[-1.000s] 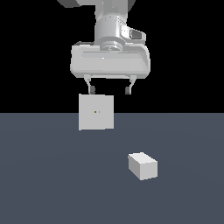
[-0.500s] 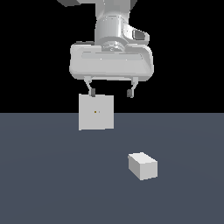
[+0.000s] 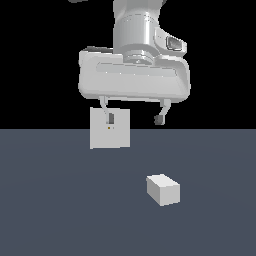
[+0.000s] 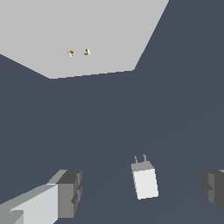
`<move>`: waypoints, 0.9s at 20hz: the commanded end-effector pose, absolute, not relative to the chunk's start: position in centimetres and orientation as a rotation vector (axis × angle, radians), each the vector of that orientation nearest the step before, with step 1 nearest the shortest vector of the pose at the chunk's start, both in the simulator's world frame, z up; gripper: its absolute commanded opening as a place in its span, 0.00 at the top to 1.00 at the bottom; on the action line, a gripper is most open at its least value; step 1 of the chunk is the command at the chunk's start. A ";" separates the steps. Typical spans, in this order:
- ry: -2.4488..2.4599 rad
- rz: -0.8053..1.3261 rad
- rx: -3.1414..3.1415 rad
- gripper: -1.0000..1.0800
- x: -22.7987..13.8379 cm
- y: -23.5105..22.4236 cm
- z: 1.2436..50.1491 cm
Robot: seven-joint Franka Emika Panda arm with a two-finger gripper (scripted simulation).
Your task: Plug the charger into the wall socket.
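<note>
The charger (image 3: 163, 189) is a small white block lying on the dark floor, toward the exterior view's right. In the wrist view the charger (image 4: 145, 180) shows two short prongs at one end. The wall socket (image 3: 110, 128) is a flat upright white panel with tiny yellowish dots at its centre; it also shows in the wrist view (image 4: 78, 35). My gripper (image 3: 135, 118) hangs open and empty well above the floor, above the charger and in front of the socket. One fingertip (image 3: 110, 119) overlaps the panel in the exterior view. Both fingers (image 4: 65, 192) frame the charger in the wrist view.
The dark grey floor (image 3: 60, 210) spreads around both things. A black background lies behind the socket.
The gripper has come slightly lower and shifted a little toward the exterior view's right. The charger and the socket have not moved.
</note>
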State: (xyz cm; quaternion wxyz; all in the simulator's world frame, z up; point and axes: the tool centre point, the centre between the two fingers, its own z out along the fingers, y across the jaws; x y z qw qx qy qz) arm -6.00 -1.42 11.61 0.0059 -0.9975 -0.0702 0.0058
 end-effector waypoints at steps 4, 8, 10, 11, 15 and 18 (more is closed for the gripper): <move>-0.331 -0.019 -3.115 0.04 -8.5 -2.8 9.4; -0.396 -0.041 -3.109 0.04 -9.9 -3.7 8.0; -0.422 -0.050 -3.106 0.04 -10.4 -4.1 7.4; -0.433 -0.054 -3.105 0.04 -10.6 -4.3 7.2; -0.467 -0.066 -3.100 0.04 -11.2 -4.8 6.4; -0.479 -0.070 -3.098 0.04 -11.4 -5.0 6.1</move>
